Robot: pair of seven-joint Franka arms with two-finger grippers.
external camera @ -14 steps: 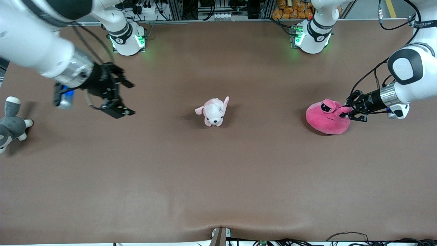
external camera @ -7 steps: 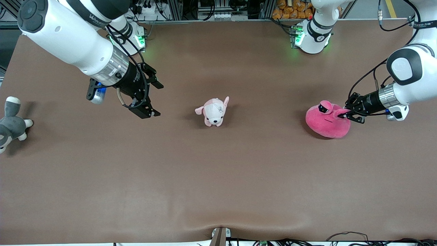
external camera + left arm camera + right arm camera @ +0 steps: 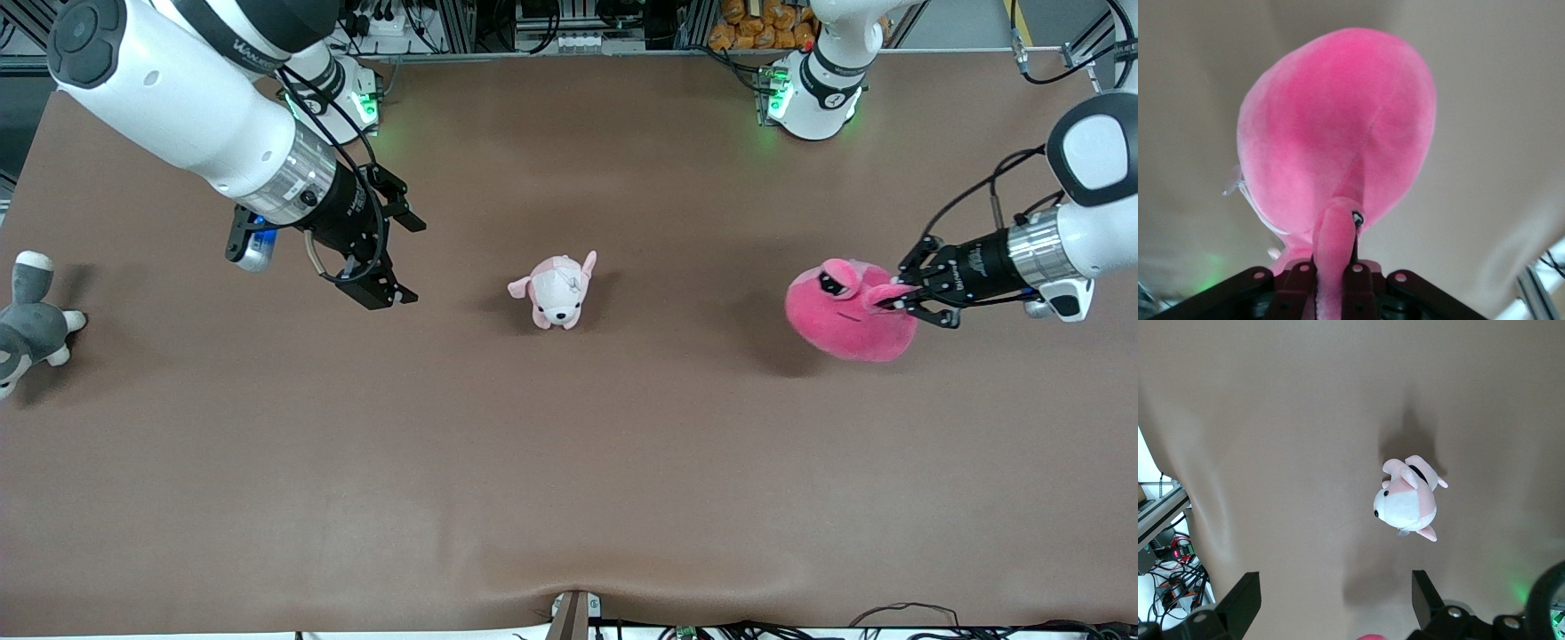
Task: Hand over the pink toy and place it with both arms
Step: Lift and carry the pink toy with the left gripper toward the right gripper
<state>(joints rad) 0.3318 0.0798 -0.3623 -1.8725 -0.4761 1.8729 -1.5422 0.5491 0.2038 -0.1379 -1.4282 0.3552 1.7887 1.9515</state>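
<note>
The pink toy (image 3: 840, 316) is a hot-pink round plush with half-lidded black eyes. It hangs just above the brown table (image 3: 569, 462) at the left arm's end, and its shadow lies apart from it. My left gripper (image 3: 889, 298) is shut on one of its eye bulges. In the left wrist view the pink toy (image 3: 1338, 127) fills the middle of the frame, with a pink fold pinched in the left gripper (image 3: 1331, 270). My right gripper (image 3: 407, 262) hangs open and empty over the table toward the right arm's end. The right gripper (image 3: 1333, 580) shows wide-apart fingers.
A small pale pink-and-white dog plush (image 3: 558, 289) stands mid-table, and the dog plush (image 3: 1408, 503) also shows in the right wrist view. A grey-and-white plush (image 3: 27, 329) lies at the right arm's end of the table. The two arm bases stand along the table edge farthest from the front camera.
The left gripper has closed fully on the pink toy and raised it off the table. The right arm swung in toward the dog plush, then held still.
</note>
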